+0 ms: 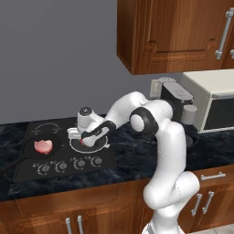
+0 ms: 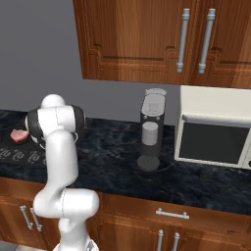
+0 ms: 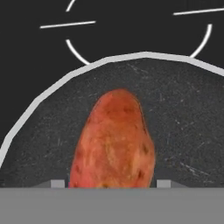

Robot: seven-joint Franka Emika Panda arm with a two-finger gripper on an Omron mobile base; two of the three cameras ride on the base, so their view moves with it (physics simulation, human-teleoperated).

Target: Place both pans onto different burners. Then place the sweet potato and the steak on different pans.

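The sweet potato (image 3: 113,144), a reddish-orange lump, lies in the dark pan with the pale silvery rim (image 3: 57,85) on the right front burner (image 3: 75,51). My gripper (image 3: 110,183) hangs straight over it, its two tips just off the potato's sides, jaws open. From the left base view the gripper (image 1: 85,139) sits low over that pan (image 1: 103,145), with a bit of the sweet potato (image 1: 82,142) showing. The pink steak (image 1: 44,146) rests in the black pan (image 1: 28,148) on the left burner; the steak (image 2: 19,135) also shows at the far left.
The black cooktop (image 1: 64,170) has a row of knobs (image 1: 71,164) along its front. A coffee machine (image 2: 151,132) and a microwave (image 2: 215,135) stand on the dark counter to the right. Wooden cabinets (image 1: 173,32) hang overhead.
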